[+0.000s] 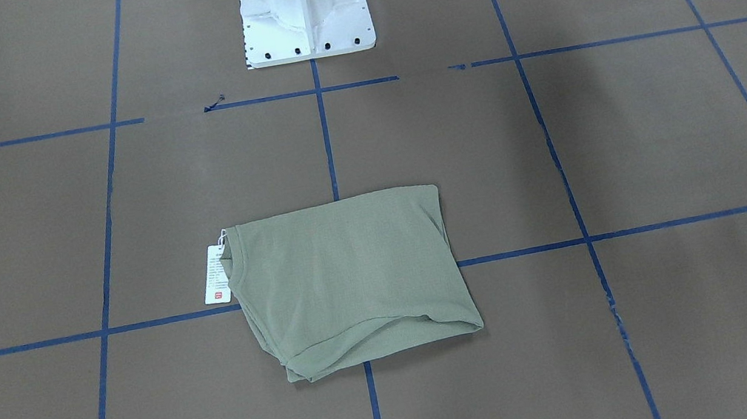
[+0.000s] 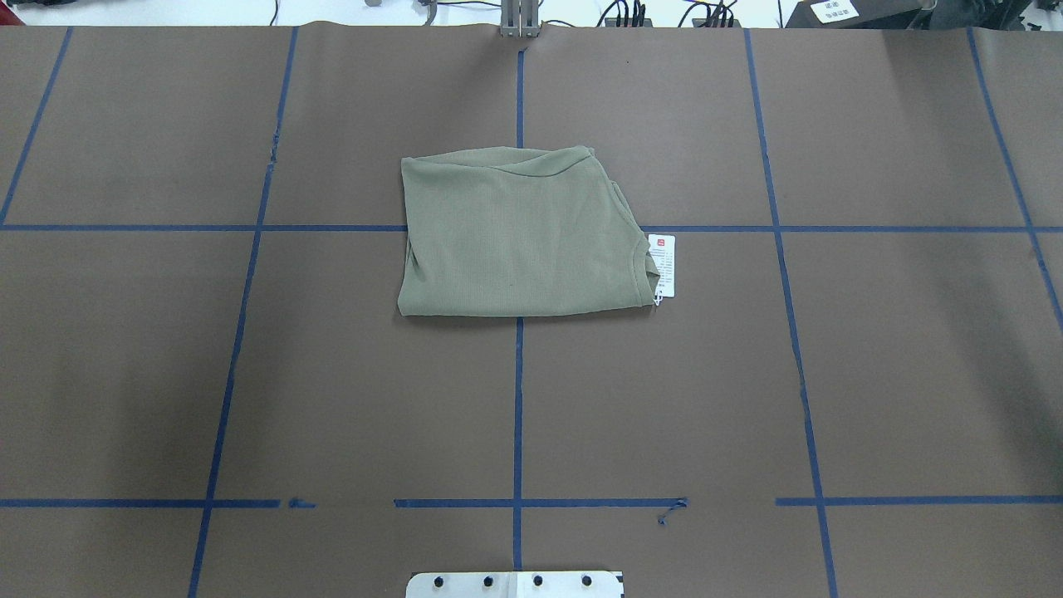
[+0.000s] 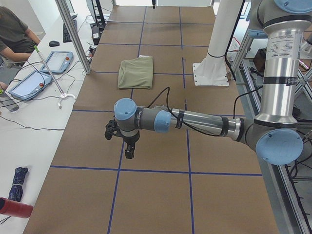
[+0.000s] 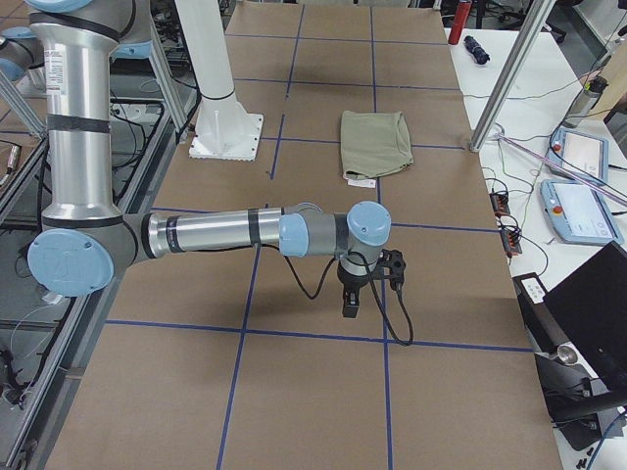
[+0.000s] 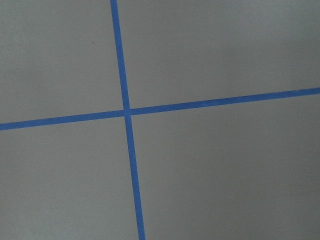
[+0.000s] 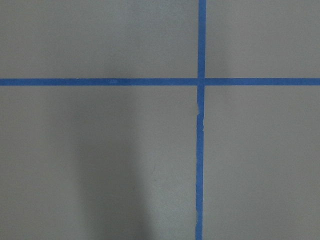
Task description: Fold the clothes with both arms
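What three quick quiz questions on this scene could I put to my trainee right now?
1. True or false: the left gripper is gripping the shirt.
2. The hang tag sticks out beside the shirt's: A) neckline, B) sleeve cuff, C) chest logo.
3. Fill in: both wrist cameras show only the brown table cover and crossing blue ____.
Key: 1 false; 2 A; 3 tape.

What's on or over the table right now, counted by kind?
Folded green shirt: 1
White hang tag: 1
Robot arms: 2 (left arm, right arm)
White pedestal base: 1
Total: 5
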Controlling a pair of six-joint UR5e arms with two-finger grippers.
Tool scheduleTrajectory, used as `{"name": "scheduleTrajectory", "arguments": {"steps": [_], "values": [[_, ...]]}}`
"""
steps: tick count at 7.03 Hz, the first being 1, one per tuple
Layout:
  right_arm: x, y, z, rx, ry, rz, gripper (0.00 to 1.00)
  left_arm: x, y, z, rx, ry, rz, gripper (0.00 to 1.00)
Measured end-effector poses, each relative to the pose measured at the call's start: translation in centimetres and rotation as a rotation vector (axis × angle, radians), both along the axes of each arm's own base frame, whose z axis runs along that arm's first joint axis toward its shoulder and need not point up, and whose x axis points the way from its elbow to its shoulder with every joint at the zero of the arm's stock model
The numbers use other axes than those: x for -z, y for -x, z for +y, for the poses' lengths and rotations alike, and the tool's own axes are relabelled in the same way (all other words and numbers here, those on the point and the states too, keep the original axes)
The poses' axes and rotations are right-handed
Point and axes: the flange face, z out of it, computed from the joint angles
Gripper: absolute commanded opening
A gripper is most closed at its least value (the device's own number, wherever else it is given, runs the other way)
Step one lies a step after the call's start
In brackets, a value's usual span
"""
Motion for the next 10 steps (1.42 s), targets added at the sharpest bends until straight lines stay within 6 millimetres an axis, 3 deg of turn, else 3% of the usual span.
{"name": "scheduleTrajectory", "arguments": {"steps": [3, 6, 10], "values": [[-0.3, 0.2, -0.2, 0.009, 0.003, 0.000, 1.00, -1.0, 0.3, -0.3, 0.006, 0.010, -0.056, 1.00], [-0.1, 1.9, -1.3, 0.041, 0.006, -0.003, 1.00, -1.3, 0.1, -0.4, 0.003, 0.014, -0.056, 1.00], [-0.3, 2.1, -1.2, 0.043, 0.013, -0.012, 1.00, -2.1, 0.0, -0.6, 0.000, 0.028, -0.054, 1.00]]}}
